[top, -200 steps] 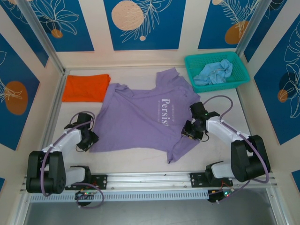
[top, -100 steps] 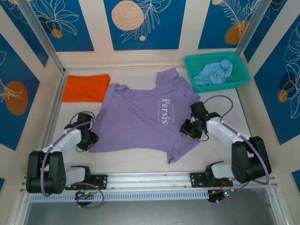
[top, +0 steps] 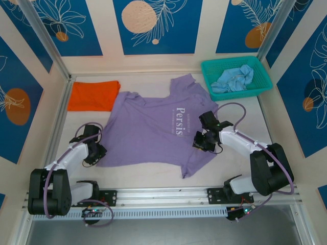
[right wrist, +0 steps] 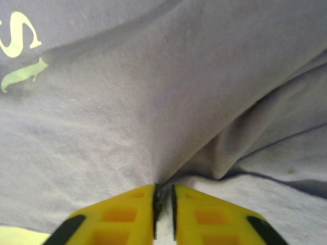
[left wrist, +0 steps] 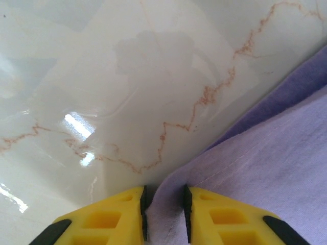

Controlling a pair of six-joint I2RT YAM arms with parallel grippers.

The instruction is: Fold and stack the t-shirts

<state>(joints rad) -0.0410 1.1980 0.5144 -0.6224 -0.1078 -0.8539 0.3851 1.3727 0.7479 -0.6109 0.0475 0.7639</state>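
1. Lavender cloth takes up the middle of the top external view. The lavender t-shirt (top: 148,130) lies spread flat on the pale table (top: 148,173), its white lettering (top: 179,121) towards your right arm. The orange t-shirt (top: 94,95) lies folded at the far left, right beside the lavender one. The pale blue t-shirt (top: 234,79) sits crumpled inside the teal basket (top: 240,95) at the far right. Your left gripper (top: 97,153) is low at the shirt's near-left corner. Your right gripper (top: 198,143) is down on the cloth just beside the lettering, near the sleeve that points towards you.

2. Left wrist view: your left gripper (left wrist: 164,196) has its yellow fingers (left wrist: 117,214) set narrow, and the edge of the lavender t-shirt (left wrist: 265,168) runs into the gap between them. From this angle you cannot tell whether the pads actually pinch the cloth or only stand either side of it. Glossy veined table (left wrist: 127,92) lies ahead and to the left.

3. Right wrist view: your right gripper (right wrist: 163,191) has its jaws almost together, clamped on a small ridge of the lavender t-shirt (right wrist: 153,102). Creases fan out from the pinch, and a deeper fold runs off to the right. Part of the lettering (right wrist: 20,51) shows at the upper left.
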